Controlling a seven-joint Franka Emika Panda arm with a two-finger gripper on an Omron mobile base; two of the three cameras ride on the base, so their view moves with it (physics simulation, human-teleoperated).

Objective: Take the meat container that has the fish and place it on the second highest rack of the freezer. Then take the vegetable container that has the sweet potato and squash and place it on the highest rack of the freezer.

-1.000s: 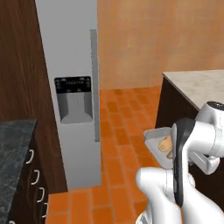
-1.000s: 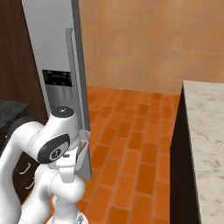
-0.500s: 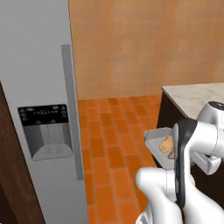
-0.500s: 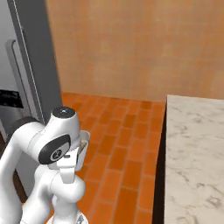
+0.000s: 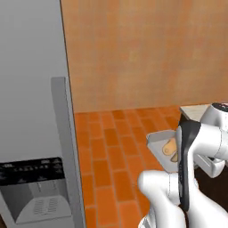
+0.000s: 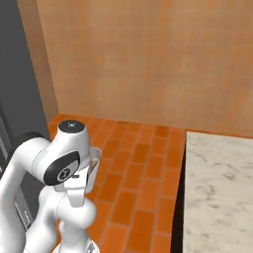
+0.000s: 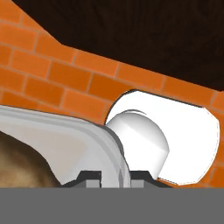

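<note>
My gripper (image 7: 116, 177) is shut on the rim of the grey vegetable container (image 7: 65, 135), and a tan-brown piece (image 7: 17, 168) lies inside it at the lower left. From the left base view the same container (image 5: 156, 141) hangs level beside my forearm, with orange-tan sweet potato and squash (image 5: 169, 147) showing in it; the arm hides the fingers there. The freezer door (image 5: 31, 102) stands at the left with its black dispenser panel (image 5: 32, 173) and long handle (image 5: 64, 142). The racks and the meat container with the fish are out of view.
Orange brick floor (image 5: 116, 151) runs to a tan wall (image 6: 148, 59). A marble counter (image 6: 217, 192) over dark cabinets stands on the right; its corner (image 5: 196, 110) lies just behind the arm. The fridge's dark side (image 6: 15, 99) is at the left.
The whole picture has shifted: the camera has moved, so the fridge slides left and looms larger, and the counter comes closer. Arm and held container keep the same pose.
</note>
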